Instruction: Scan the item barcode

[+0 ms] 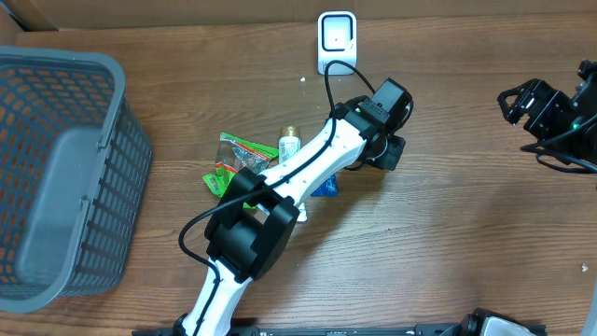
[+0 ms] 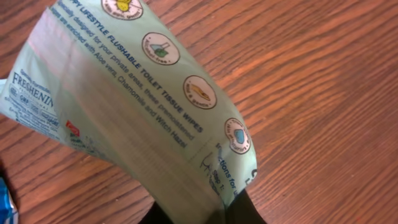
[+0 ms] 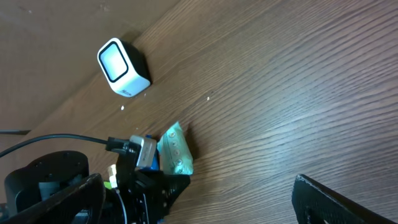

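Note:
A pale green pack of toilet tissue wipes [image 2: 143, 106] fills the left wrist view, its printed text side facing the camera. It sticks out from between the dark fingers [image 2: 249, 211] of my left gripper [image 2: 199, 214], which is shut on its lower end just above the wooden table. From the right wrist the same pack [image 3: 175, 149] pokes out of that gripper, a short way in front of the white scanner [image 3: 122, 67]. Overhead, the left gripper [image 1: 385, 149] hides the pack, below the scanner [image 1: 336, 37]. My right gripper [image 1: 516, 103] hangs open at the far right, holding nothing [image 3: 196, 183].
A grey plastic basket [image 1: 56, 177] stands at the left. A small pile lies under the left arm: a green packet [image 1: 244, 149], a small bottle [image 1: 289, 145] and a blue packet [image 1: 326, 187]. The left arm's cable loops up toward the scanner.

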### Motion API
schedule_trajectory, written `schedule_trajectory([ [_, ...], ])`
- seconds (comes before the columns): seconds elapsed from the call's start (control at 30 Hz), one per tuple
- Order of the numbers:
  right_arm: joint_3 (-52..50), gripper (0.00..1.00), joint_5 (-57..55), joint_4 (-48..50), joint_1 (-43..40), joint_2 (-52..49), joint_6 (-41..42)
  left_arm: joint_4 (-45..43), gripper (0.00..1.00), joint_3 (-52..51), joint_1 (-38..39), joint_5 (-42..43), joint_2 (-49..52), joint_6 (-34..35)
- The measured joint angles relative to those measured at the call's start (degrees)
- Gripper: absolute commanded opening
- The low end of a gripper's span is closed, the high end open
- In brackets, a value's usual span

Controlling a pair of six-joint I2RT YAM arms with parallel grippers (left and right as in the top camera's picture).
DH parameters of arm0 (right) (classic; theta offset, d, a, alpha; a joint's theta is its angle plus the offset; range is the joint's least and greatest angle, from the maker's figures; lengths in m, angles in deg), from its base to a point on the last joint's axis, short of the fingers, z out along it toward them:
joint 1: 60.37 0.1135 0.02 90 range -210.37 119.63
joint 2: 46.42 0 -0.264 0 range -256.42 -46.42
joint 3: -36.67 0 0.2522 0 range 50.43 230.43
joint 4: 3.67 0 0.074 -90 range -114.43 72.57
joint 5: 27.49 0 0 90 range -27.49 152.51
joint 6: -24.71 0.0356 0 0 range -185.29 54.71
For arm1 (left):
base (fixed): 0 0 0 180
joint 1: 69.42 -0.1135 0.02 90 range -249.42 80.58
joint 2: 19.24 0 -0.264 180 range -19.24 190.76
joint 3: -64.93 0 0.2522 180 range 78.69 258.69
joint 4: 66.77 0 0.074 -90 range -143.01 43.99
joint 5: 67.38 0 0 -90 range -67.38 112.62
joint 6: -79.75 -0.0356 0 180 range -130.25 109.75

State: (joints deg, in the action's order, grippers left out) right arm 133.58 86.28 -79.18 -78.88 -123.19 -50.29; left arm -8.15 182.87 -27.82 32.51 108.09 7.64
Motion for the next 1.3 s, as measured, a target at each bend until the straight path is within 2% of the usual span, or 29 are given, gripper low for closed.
schedule_trajectory([
  [0.07, 0.0, 0.97, 0.0, 0.0, 0.0, 0.0, 0.0, -0.3, 0.78, 0.0, 0.0, 0.0, 0.0, 0.2],
  [0.1, 0.0, 0.97, 0.0, 0.0, 0.0, 0.0, 0.0, -0.4, 0.8, 0.0, 0.0, 0.0, 0.0, 0.2],
  [0.47, 0.0, 0.98, 0.0, -0.5, 0.0, 0.0, 0.0, 0.6, 0.78, 0.1, -0.3, 0.0, 0.0, 0.6],
  [0.67, 0.0, 0.98, 0.0, -0.9, 0.0, 0.0, 0.0, 10.9, 0.74, 7.2, -3.1, 0.0, 0.0, -0.3],
  [0.87, 0.0, 0.99, 0.0, -1.9, 0.0, 0.0, 0.0, 26.8, 0.73, 17.0, -11.2, -3.3, -3.3, -3.7],
  [1.0, 0.0, 0.99, 0.0, -2.0, 0.0, 0.0, 0.0, 34.1, 0.73, 19.2, -18.2, -6.3, -7.4, -5.1],
  [1.3, 0.0, 1.0, 0.0, -2.0, 0.0, 0.0, 0.0, 43.1, 0.7, 19.6, -34.4, -9.5, -10.7, -8.6],
])
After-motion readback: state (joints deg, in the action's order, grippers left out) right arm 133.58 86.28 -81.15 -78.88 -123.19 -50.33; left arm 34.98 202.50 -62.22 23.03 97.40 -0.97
